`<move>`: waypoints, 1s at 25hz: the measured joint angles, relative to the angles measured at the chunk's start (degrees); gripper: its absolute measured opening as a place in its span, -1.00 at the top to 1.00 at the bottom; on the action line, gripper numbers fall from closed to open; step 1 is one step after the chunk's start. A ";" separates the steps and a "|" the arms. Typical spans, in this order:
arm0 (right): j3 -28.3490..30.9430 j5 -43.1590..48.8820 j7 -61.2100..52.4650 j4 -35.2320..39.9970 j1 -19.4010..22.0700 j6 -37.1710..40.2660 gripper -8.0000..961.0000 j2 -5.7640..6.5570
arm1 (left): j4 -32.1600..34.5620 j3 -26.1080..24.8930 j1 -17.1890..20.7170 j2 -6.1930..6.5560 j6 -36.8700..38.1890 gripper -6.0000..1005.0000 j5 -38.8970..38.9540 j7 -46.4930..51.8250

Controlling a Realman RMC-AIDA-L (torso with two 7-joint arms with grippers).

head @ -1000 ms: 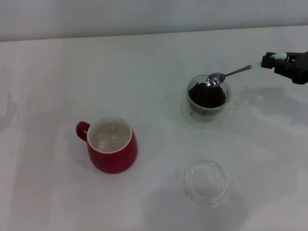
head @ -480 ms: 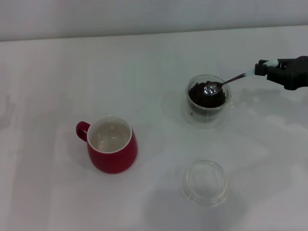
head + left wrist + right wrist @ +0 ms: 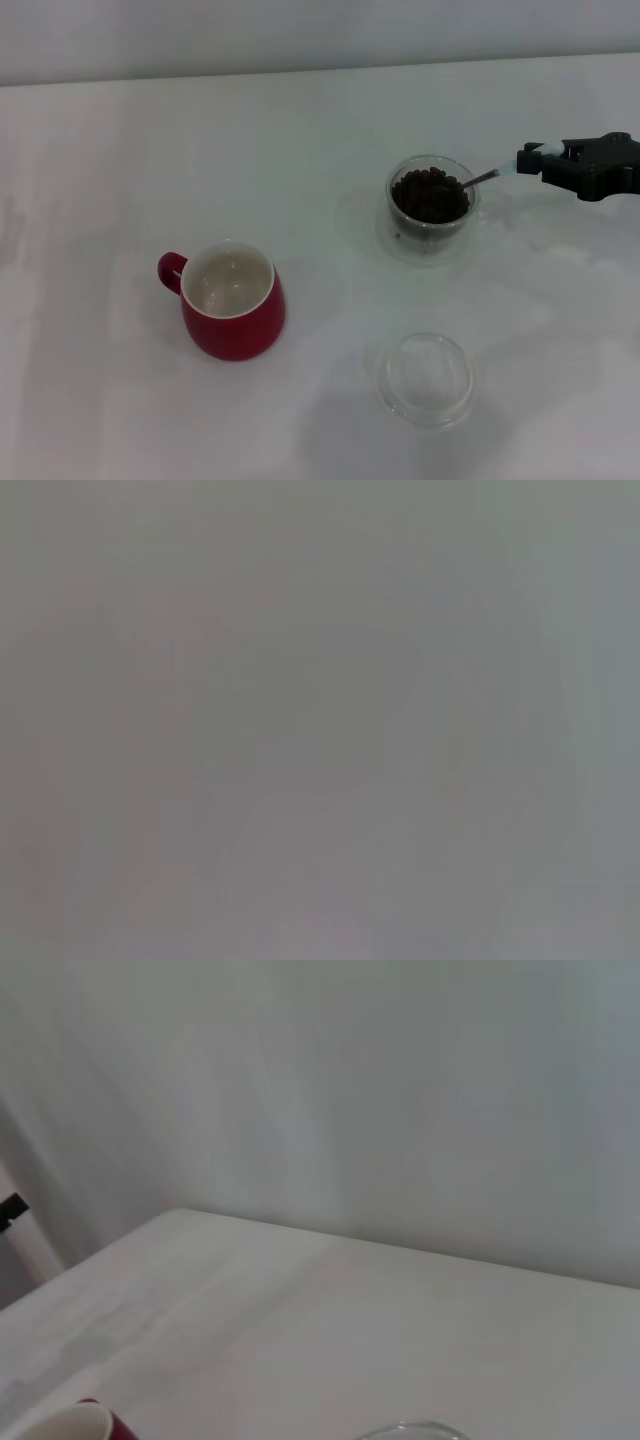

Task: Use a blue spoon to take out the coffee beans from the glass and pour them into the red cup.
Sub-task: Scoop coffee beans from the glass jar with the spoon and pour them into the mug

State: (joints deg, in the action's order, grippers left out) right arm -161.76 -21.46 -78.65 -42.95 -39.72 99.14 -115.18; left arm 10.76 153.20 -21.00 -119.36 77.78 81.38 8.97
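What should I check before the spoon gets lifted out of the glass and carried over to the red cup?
1. Right pincer holds the blue spoon by its handle: ok.
2. Spoon bowl is down in the coffee beans inside the glass: ok.
3. Spoon bowl is loaded with beans: cannot tell, it is buried.
4. Red cup stands upright, mouth open, no beans seen inside: ok.
5. Path over the table from glass to cup has nothing in the way; the clear dish sits nearer the robot: ok.
6. Left pincer out of the way: not in view.
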 joint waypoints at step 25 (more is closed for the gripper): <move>-0.14 4.26 -19.28 -0.42 -1.53 0.29 0.64 0.71 | -0.18 -0.01 0.00 0.00 0.00 -0.78 0.00 0.00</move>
State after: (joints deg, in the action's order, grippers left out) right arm -161.90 -17.21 -97.93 -43.38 -41.24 99.43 -114.47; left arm 10.58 153.19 -21.00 -119.36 77.78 81.38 8.96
